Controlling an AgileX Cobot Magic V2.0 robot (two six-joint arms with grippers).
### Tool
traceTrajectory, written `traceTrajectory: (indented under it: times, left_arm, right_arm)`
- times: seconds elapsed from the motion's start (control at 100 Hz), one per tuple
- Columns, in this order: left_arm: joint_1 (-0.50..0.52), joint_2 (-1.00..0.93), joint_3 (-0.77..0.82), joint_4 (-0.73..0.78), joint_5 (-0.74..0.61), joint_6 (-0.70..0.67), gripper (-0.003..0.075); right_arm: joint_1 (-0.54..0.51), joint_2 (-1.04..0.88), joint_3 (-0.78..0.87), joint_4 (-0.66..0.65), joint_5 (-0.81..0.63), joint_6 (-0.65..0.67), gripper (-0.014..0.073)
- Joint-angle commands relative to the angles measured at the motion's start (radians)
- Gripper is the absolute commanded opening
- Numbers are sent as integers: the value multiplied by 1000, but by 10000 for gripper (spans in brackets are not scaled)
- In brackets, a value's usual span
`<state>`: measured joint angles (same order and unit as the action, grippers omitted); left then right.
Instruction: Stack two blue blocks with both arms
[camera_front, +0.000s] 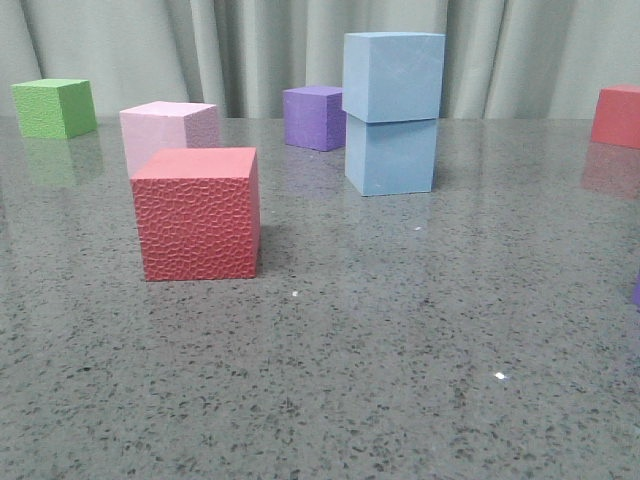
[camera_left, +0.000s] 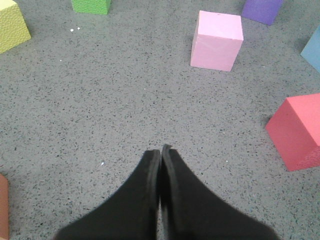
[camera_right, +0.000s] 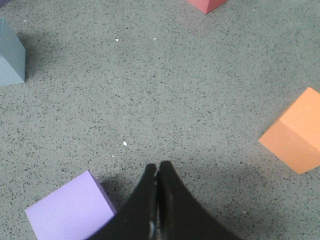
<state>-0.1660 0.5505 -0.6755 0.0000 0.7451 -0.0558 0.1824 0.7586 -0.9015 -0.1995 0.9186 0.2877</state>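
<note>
In the front view one light blue block (camera_front: 393, 75) stands on top of the other blue block (camera_front: 391, 155) at the middle back of the table, the upper one turned slightly. No arm shows in the front view. A corner of a blue block shows in the left wrist view (camera_left: 312, 49) and a side of one in the right wrist view (camera_right: 10, 56). My left gripper (camera_left: 160, 150) is shut and empty above bare table. My right gripper (camera_right: 157, 167) is shut and empty, beside a purple cube (camera_right: 70, 210).
A textured red cube (camera_front: 198, 212), a pink cube (camera_front: 168, 130), a green cube (camera_front: 54, 107), a purple cube (camera_front: 314, 116) and a red cube (camera_front: 617, 116) stand on the grey speckled table (camera_front: 400, 350). An orange cube (camera_right: 295, 131) and a yellow-green cube (camera_left: 11, 26) show in the wrist views.
</note>
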Motion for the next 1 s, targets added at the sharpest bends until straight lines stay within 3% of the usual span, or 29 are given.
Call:
traceTrajectory:
  times: [0.0,0.8,0.99]
  left_arm:
    - [3,0,-26,-11,-76,-7,-19]
    - [3,0,-26,-11,-78,-7,-19]
    - [3,-16,27,0,-225,-7,-19]
  right_arm:
    - [-5,-4,-23,-28,-52,-10,-122]
    - [-5,-4,-23,-28,-52,-10,-122]
    - [-5,-4,-23,-28,-52,-10,-122]
